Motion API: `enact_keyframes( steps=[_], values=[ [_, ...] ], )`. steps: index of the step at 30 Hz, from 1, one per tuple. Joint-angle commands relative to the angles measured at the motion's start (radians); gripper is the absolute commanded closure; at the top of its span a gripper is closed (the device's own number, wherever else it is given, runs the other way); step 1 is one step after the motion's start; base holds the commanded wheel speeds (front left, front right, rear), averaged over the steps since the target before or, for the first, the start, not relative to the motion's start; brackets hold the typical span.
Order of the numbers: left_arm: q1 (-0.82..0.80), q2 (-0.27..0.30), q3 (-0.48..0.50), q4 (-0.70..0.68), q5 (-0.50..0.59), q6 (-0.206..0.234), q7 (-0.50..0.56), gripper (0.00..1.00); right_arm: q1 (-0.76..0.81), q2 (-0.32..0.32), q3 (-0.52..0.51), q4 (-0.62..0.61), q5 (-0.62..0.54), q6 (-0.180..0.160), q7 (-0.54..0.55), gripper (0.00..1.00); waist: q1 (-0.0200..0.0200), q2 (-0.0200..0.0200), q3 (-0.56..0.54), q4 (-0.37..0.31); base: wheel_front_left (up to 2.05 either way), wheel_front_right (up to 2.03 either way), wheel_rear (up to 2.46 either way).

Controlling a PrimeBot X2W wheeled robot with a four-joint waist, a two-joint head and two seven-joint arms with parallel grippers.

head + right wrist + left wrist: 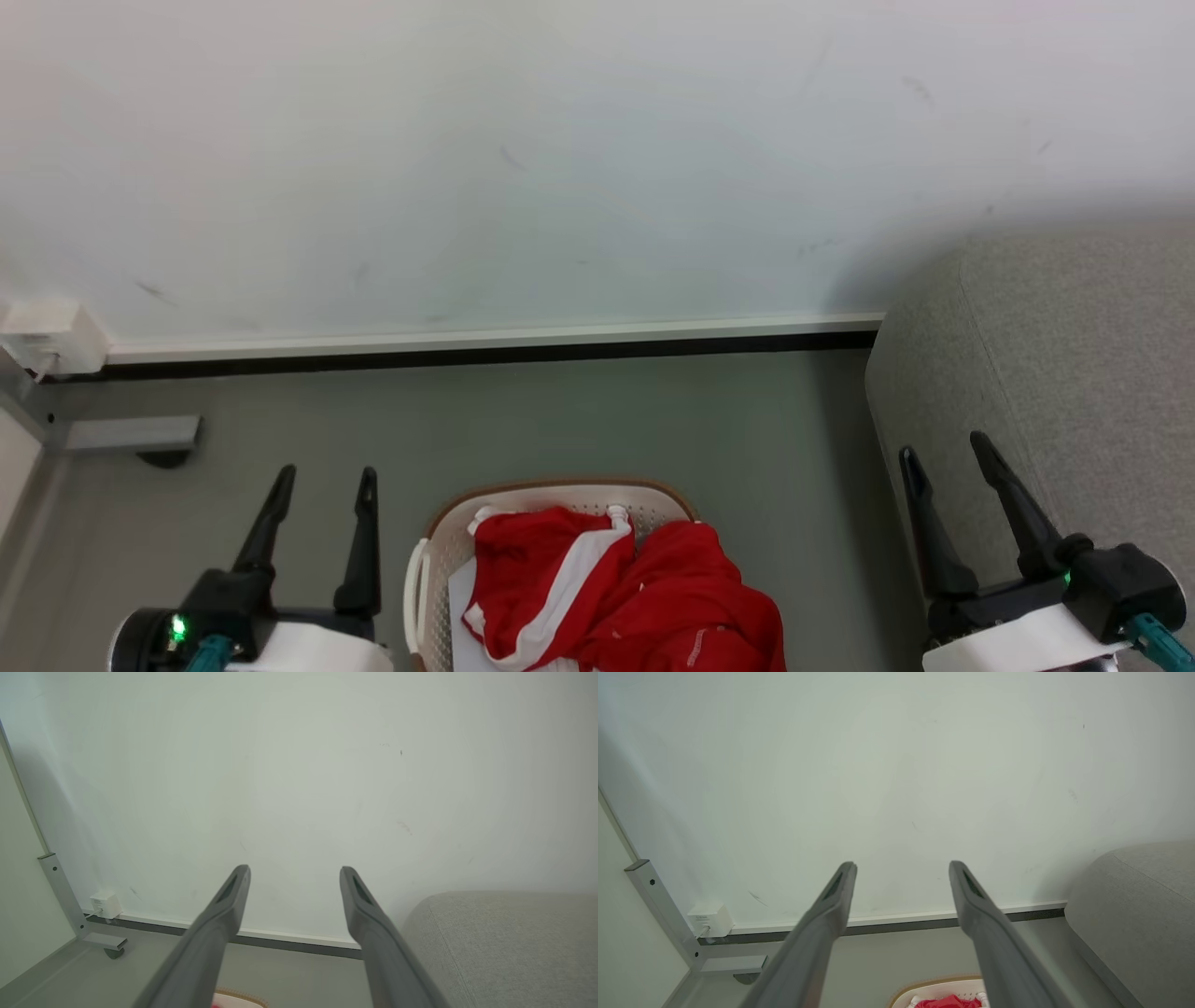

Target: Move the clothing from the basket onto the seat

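The setting is an indoor room that combines domestic furnishings with test-space fittings.

Domestic indicators: a grey fabric-upholstered seat (1074,355) and a laundry basket (560,485) holding red clothing (672,579), set on a smooth grey floor (560,420).

Facility indicators: a bare, scuffed pale wall (560,140), a plain skirting strip (485,334), a metal frame post (58,886) on a castor (112,953), and a small white box (710,919) at the foot of the wall.

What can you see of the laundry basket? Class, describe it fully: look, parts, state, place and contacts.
The basket is small and looks like cream-white plastic, a rounded rectangle with perforated walls, a brown rim and a looped side handle. It stands upright on the grey floor, left of the grey sofa, its near part cut off by the head view's edge. Red clothing is heaped inside and hides its right rim; a white sheet shows beneath.
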Motion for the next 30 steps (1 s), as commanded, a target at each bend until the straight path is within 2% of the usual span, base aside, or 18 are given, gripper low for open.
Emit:
enact_keyframes(
  steps=[1,17,24,30],
  values=[
    [-0.025,0.001,0.005,0.002,-0.017,-0.006,-0.001,0.0,-0.029,-0.001,-0.002,-0.009,0.005,-0.002,-0.003,0.0,0.0,0.0,0.038,-0.01,0.0,0.0,0.0],
    [-0.172,-0.001,0.019,0.021,-0.014,-0.057,-0.001,0.0,-0.146,0.016,-0.032,-0.059,0.003,-0.002,-0.001,0.0,0.0,0.0,0.248,-0.069,0.0,0.0,0.0],
    [-0.265,0.013,0.003,0.074,-0.021,-0.084,-0.001,0.0,-0.201,0.023,-0.05,-0.084,-0.003,-0.002,-0.001,0.0,0.0,0.0,0.36,-0.098,0.0,0.0,0.0],
    [-0.337,0.027,-0.004,0.178,-0.039,-0.101,-0.001,0.0,-0.235,0.033,-0.069,-0.101,-0.01,-0.002,-0.001,0.0,0.0,0.0,0.436,-0.129,0.0,0.0,0.0]
  ],
)
